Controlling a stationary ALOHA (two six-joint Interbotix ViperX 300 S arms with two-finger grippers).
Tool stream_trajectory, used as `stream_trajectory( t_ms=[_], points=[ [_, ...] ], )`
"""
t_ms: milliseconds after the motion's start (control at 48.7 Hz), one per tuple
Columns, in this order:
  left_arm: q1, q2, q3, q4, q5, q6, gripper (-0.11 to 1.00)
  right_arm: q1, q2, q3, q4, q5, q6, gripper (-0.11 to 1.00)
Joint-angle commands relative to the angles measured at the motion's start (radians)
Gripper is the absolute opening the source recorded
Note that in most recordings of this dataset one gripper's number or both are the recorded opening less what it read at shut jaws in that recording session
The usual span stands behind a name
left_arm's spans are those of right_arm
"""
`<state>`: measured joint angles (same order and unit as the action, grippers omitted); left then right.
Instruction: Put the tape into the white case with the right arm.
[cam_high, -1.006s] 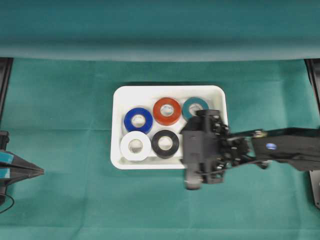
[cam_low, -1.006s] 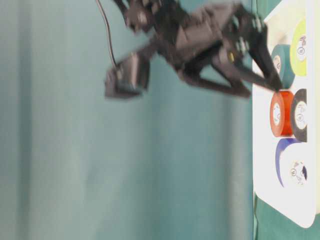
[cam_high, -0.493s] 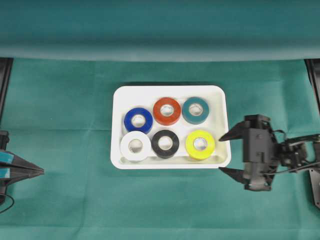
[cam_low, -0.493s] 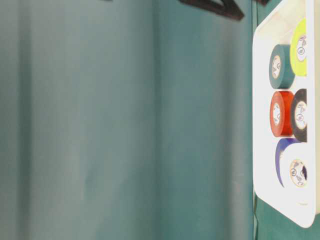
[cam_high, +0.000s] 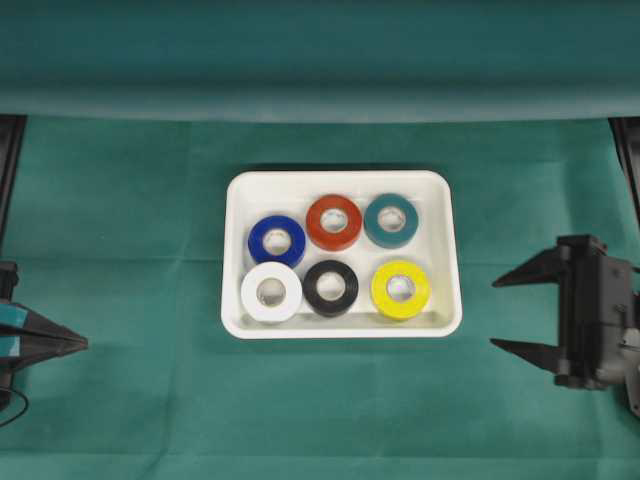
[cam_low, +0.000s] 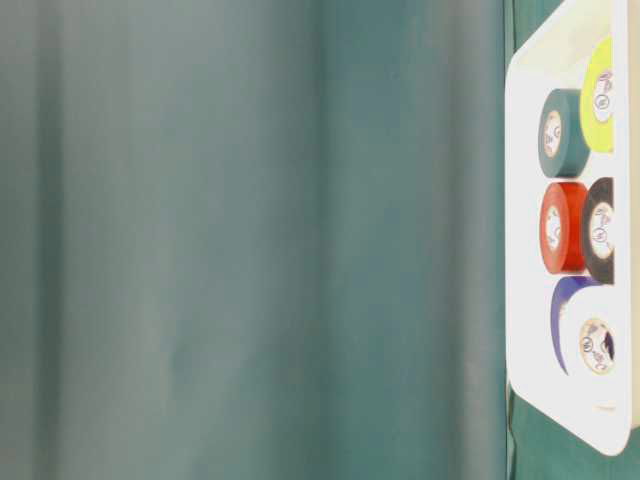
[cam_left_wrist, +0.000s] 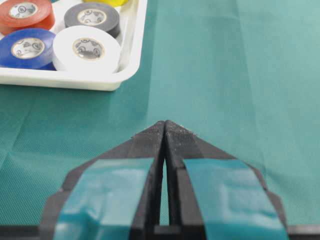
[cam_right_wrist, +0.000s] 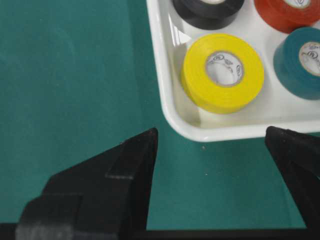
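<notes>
Yellow tape sits flat in the near right corner of the white case with five other rolls, right gripper wide open and empty off to the right – I'd keep backing straight out, well clear of the rim.

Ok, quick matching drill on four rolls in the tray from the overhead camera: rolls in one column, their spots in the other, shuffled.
Rolls:
1. yellow roll
2. white roll
3. teal roll
4. blue roll

Spots in the white case, as the overhead view shows it:
A. top row, right
B. bottom row, left
C. bottom row, right
D. top row, left

Pairs: 1-C, 2-B, 3-A, 4-D
</notes>
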<state>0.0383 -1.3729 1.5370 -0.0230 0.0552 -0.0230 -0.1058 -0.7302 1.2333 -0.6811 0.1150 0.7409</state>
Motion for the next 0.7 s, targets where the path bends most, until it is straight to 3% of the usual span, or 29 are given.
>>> stream_trajectory(
  t_ms=[0,452,678],
  points=[
    [0.002,0.009,-0.014,0.0,-0.008,0.002,0.0,0.0,-0.032,0.015,0.003,-0.044,0.009,0.59],
    [0.002,0.009,-0.014,0.0,-0.008,0.002,0.0,0.002,-0.055,0.038,0.003,-0.084,0.012,0.59],
    [0.002,0.009,-0.017,0.0,-0.008,0.002,0.0,0.055,-0.057,0.055,0.0,-0.167,0.012,0.59]
  ],
)
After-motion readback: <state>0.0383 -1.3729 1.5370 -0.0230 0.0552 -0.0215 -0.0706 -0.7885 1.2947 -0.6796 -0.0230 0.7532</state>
